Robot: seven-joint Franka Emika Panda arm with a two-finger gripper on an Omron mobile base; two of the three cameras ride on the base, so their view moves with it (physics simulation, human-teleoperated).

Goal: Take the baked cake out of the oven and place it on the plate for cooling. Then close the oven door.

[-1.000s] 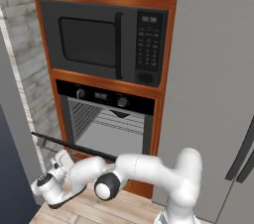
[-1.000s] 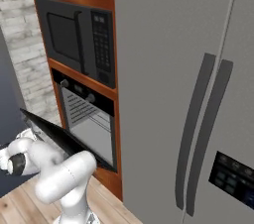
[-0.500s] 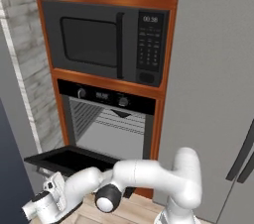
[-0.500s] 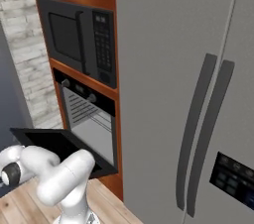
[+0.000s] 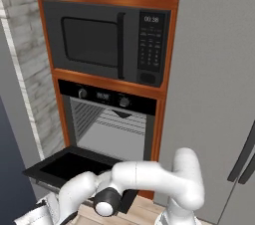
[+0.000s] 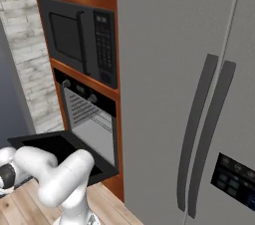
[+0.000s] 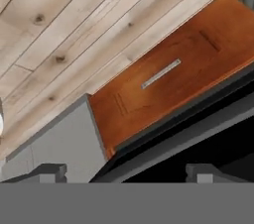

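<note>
My arm: bent low, reaching toward lower left of left base view, under the lowered oven door (image 5: 74,164). My pincer (image 7: 126,173): fingertips apart, released, holding nothing, below the door's edge. Oven (image 5: 115,124): centre frame, open, racks visible. Wooden drawer (image 7: 168,74): hand view, upper right.

Matt black oven door (image 5: 74,165); wire racks inside oven (image 5: 110,124); wood-plank floor (image 7: 64,34).

oven door (image 5: 74,164) near edge hidden behind the arm, pincer (image 5: 37,216) cut off at frame corner — jaws unreadable
</note>
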